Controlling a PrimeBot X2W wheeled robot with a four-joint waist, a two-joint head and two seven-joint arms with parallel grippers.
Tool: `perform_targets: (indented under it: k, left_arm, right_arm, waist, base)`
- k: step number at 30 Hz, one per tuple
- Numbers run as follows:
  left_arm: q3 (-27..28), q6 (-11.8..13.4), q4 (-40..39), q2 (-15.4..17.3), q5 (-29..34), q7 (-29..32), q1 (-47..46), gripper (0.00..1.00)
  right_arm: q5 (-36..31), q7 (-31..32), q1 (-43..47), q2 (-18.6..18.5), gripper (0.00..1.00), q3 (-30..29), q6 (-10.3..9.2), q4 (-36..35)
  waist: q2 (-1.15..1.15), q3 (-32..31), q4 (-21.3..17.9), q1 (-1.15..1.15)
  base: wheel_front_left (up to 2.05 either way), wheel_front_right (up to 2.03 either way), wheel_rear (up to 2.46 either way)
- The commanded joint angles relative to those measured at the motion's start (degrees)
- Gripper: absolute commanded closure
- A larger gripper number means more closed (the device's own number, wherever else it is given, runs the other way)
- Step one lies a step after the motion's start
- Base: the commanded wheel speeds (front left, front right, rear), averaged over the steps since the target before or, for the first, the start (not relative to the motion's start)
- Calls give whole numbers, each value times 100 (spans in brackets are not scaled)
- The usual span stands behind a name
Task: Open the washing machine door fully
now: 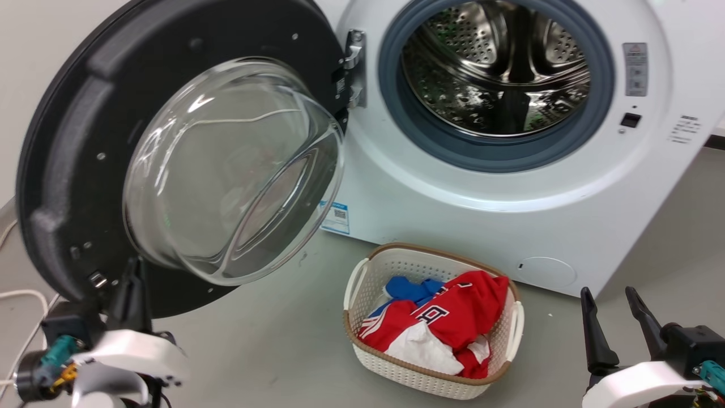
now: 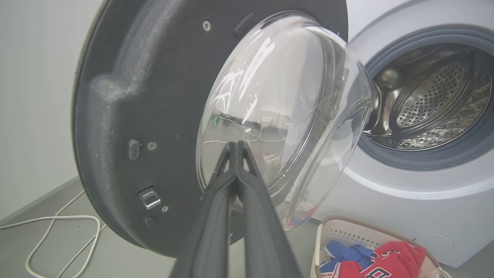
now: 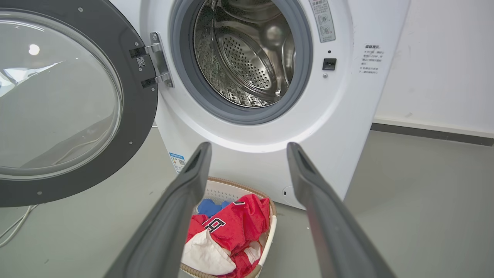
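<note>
- The large, round, matte black washing machine door (image 1: 68,170) stands swung wide on its silver metal hinge (image 1: 354,62). In the head view it is at 9 o'clock from the drum opening, and its bulging clear glass bowl (image 1: 226,170) faces out into the room.
- The white front-loading washing machine (image 1: 453,204) sits on the grey floor (image 1: 255,340). Its perforated steel drum (image 1: 498,68) is exposed inside the grey rubber gasket (image 1: 493,154).
- Low on the machine's front are a blue label sticker (image 1: 335,215) at 7 o'clock of the opening and a round cap (image 1: 546,271) at 5 o'clock.
- The left tool (image 1: 133,266) has its two long dark fingers pressed together with nothing between them.
  - In the head view it rises in front of the door's lower rim, at about 7 o'clock of the door.
  - In the left wrist view its tip (image 2: 235,146) lies over the lower part of the glass bowl.
  - I cannot tell whether it touches the door.
- The right tool (image 1: 609,292) has its fingers spread apart and empty. It is at 4 o'clock in the head view, well apart from the machine.
- A cream perforated plastic basket (image 1: 430,379) with a brown rim stands on the floor at 6 o'clock of the drum opening, near the machine's front.
  - It holds a red-and-white garment (image 1: 464,309) and a blue cloth (image 1: 410,289).
  - In the right wrist view it shows between the right tool's fingers.
- A white cable (image 1: 25,294) lies on the floor at 8 o'clock of the door.
</note>
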Motion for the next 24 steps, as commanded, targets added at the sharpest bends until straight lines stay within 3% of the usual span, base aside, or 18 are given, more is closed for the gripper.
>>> perform_targets:
  k: [1,6,11,14,15,16,24]
  left_arm:
    - [-110,63,-280,-56,77,80,212,100]
    - [-505,135,-799,-177,283,264,500,100]
    - [-870,51,-793,-290,423,359,435,98]
    - [-986,3,-676,-332,435,359,384,64]
    - [-1019,-10,-632,-346,451,353,378,28]
    - [-1033,-5,-590,-355,457,340,382,1]
    - [-1084,9,-312,-404,471,215,283,0]
  right_arm:
    - [-61,-15,50,4,0,13,-1,-26]
    - [-92,35,66,3,0,71,-1,-51]
    - [-120,53,64,4,0,79,-1,-43]
    - [-184,58,30,3,0,110,-1,-38]
    - [-217,65,21,4,0,116,-1,-39]
    - [-222,73,5,3,0,129,-1,-34]
    - [-286,127,-84,3,0,251,-1,16]
  waist:
    - [0,-64,-127,1]
    - [0,-112,-341,1]
    - [0,-148,-617,1]
    - [0,-178,-866,1]
    - [0,-186,-952,1]
    - [0,-190,-1047,1]
    - [0,-155,-1675,1]
  base:
    - [0,0,0]
    - [0,0,0]
    - [0,0,0]
    - [0,0,0]
    - [0,0,0]
    - [0,0,0]
    - [0,0,0]
